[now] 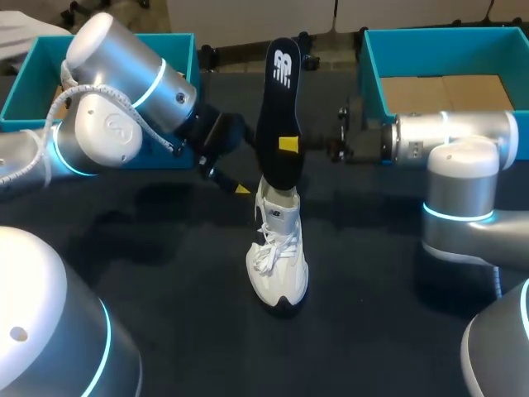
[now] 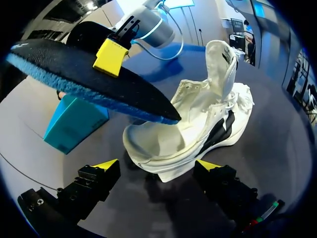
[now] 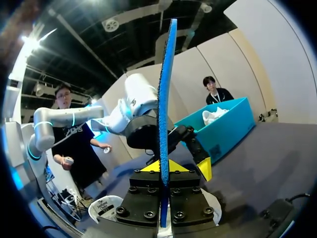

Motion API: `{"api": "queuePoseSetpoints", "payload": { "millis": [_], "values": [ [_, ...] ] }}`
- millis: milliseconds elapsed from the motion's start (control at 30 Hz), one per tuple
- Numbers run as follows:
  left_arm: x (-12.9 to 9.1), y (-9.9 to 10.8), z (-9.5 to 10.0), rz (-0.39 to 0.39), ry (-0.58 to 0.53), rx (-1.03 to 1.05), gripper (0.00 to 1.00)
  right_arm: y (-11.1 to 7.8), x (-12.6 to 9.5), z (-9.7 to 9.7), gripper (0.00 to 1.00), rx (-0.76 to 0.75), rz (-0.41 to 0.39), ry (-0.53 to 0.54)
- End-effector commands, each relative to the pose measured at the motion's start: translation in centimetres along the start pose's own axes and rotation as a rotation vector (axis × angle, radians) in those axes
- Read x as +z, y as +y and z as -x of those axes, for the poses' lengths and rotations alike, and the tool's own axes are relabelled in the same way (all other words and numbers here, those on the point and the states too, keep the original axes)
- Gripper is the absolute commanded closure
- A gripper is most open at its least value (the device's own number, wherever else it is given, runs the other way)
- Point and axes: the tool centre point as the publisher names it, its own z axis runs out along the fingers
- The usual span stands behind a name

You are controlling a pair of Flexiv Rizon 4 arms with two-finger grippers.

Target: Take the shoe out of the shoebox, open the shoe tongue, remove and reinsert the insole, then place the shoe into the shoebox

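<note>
At the middle of the black table (image 1: 165,248) stands the white lace-up sneaker (image 1: 277,248). The right fingers (image 1: 288,144) clamp the black, blue-backed foam insole (image 1: 277,124), its tip in the collar. The left fingers (image 2: 106,164) are spread at the heel. Probably reinsertion; next, slide the insole toeward.

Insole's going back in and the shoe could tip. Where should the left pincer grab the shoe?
Probably the shoe at its heel, from behind: it faces the open left pincer, narrow enough to straddle, clear of the insole and raised tongue.
</note>
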Motion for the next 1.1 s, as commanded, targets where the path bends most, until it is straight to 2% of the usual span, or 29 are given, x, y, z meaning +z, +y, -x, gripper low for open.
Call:
{"api": "queuePoseSetpoints", "payload": {
  "millis": [33, 467, 1100],
  "values": [
    [0.1, 0.2, -0.3, -0.001, -0.002, -0.009, 0.00, -0.5, 0.8, 0.1, 1.00, -0.003, 0.008, -0.005],
    [1.0, 0.3, -1.3, -0.005, 0.010, -0.035, 0.00, -1.0, 0.5, 0.6, 1.00, -0.002, 0.008, -0.005],
    [1.2, 0.2, -1.4, 0.002, -0.002, -0.050, 0.00, -2.0, 0.7, 1.9, 1.00, 0.024, -0.006, 0.031]
  ]
}}
